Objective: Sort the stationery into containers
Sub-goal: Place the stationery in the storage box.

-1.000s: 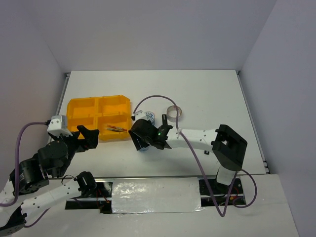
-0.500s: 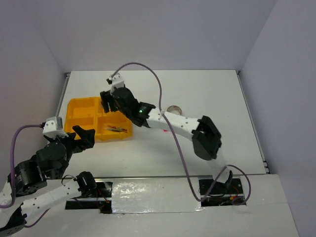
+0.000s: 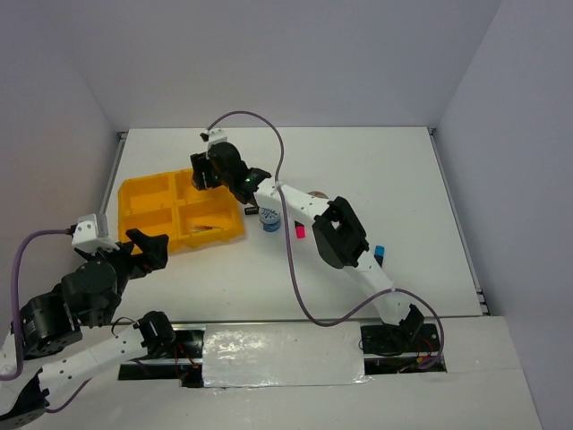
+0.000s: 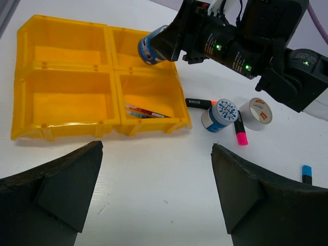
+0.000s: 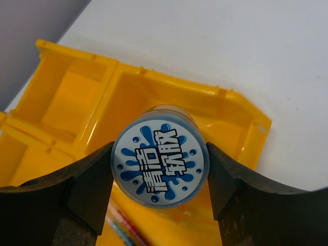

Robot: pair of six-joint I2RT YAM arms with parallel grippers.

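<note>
left pincer [image 4: 156, 154] agape, right pincer [image 5: 160, 166] clamped

A plain white tabletop [image 3: 376, 170] is lying under soft, even light. Pale grey walls are closing it in. A back wall [image 3: 286, 54] is rising along its far edge, while a left wall [image 3: 45, 134] and a right wall [image 3: 519, 179] are flanking its side edges. A shiny silver sheet [image 3: 282, 356] is glinting along the near edge.

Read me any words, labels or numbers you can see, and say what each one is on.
"清洁软胶": on the face of the blue-white roll held in the right gripper.
Too small to read: the print on the second blue-white roll, lying loose.
Too blurred to read: the red label on the grey tape ring.
</note>
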